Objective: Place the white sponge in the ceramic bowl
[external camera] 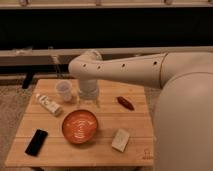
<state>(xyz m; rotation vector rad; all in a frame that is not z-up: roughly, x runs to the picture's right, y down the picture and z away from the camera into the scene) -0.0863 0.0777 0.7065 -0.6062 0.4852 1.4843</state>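
Gripper: one gripper (89,101) on one cream robot arm (125,67), above the far middle of one light wooden table (105,122); how wide open, too hard to tell.
Bowl: one round orange-red ceramic bowl (80,126) with pale swirls, just in front of the gripper.
Sponge: one small cream white sponge (120,139), flat on the table, near the bowl's right side, not touching.
Cup: one small clear plastic cup (63,90), left of the gripper.
Bottle: one white bottle with a label (48,104), lying down.
Phone: one flat black phone (36,142), front left.
Red thing: one small dark red thing (125,103), right of the gripper.
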